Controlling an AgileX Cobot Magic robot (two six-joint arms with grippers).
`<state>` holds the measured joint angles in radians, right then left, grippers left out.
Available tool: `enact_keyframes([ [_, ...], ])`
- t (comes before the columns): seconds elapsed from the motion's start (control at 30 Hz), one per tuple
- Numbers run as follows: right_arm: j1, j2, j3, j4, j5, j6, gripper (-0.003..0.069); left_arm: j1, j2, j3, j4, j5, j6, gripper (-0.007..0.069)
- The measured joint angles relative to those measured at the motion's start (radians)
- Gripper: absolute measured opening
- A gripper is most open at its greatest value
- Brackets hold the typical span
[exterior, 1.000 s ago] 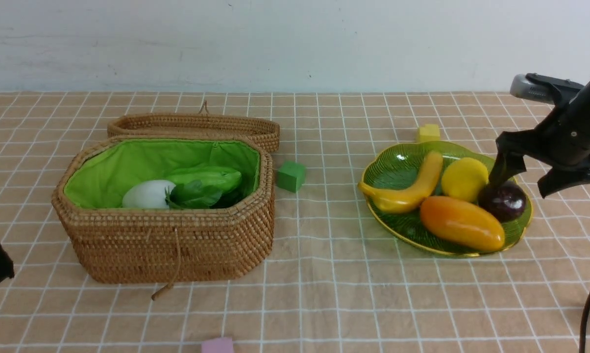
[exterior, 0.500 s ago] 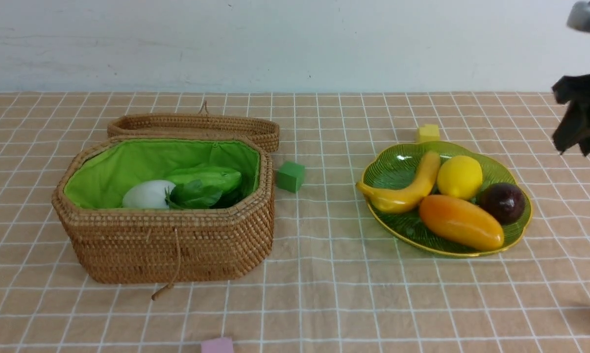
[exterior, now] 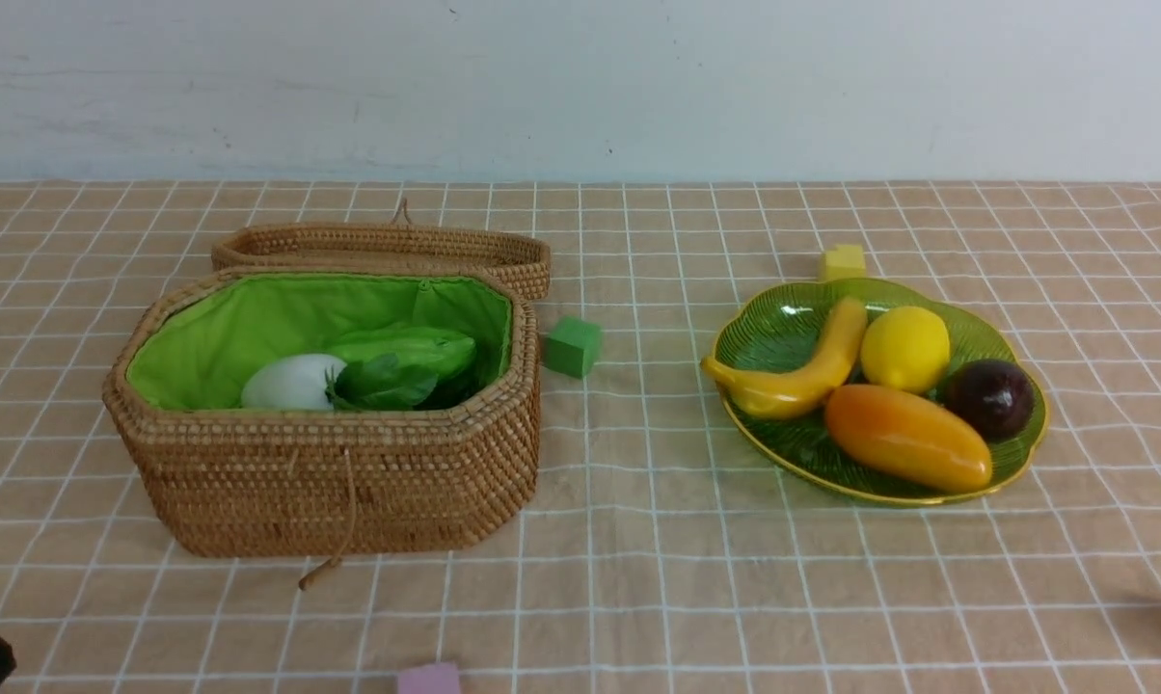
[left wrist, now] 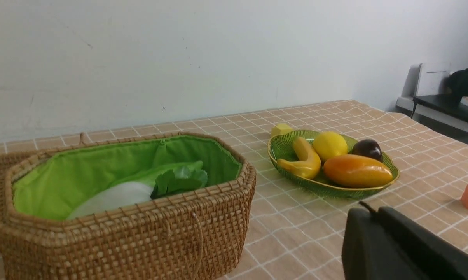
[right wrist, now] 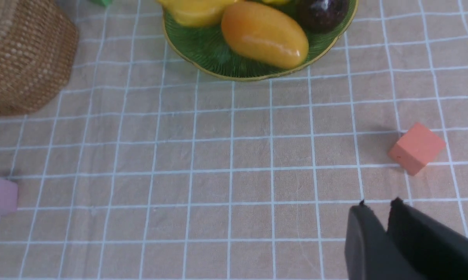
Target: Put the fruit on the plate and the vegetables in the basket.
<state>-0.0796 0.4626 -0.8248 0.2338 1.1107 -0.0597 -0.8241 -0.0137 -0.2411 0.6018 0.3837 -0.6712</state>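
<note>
Tan woven basket (exterior: 330,482) lined green, ribbed green plate (exterior: 783,328), seemingly dark-purple fruit (exterior: 991,397)

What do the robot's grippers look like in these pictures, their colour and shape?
Only small parts show. The right gripper has two matte black, flat fingers with small pointed tips, widening toward the base. The left gripper is the same plain matte black, with a rounded, blocky outline and a thin ridge along its top. No markings, labels or cables can be seen on either, and the arms themselves are out of view.

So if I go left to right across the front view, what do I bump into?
Basket → green cube → banana → lemon → dark purple fruit.
</note>
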Motion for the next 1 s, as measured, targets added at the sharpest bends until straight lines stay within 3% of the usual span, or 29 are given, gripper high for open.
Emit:
enact_keyframes([
  [0.23, 0.000, -0.196, 0.182, -0.037, -0.117, 0.072, 0.0069, 0.000, -0.002, 0.036, 0.003, 0.009, -0.006, 0.0021],
  [0.4, 0.000, -0.261, 0.303, -0.051, -0.286, 0.104, 0.0066, 0.000, -0.002, 0.060, 0.003, 0.054, -0.006, 0.0028],
  [0.83, 0.000, -0.270, 0.402, -0.080, -0.323, 0.095, 0.0081, 0.000, -0.002, 0.062, 0.003, 0.148, -0.006, 0.0034],
  [1.0, 0.004, -0.378, 0.543, -0.104, -0.536, 0.088, 0.0013, 0.000, -0.002, 0.062, 0.003, 0.168, -0.006, 0.0039],
])
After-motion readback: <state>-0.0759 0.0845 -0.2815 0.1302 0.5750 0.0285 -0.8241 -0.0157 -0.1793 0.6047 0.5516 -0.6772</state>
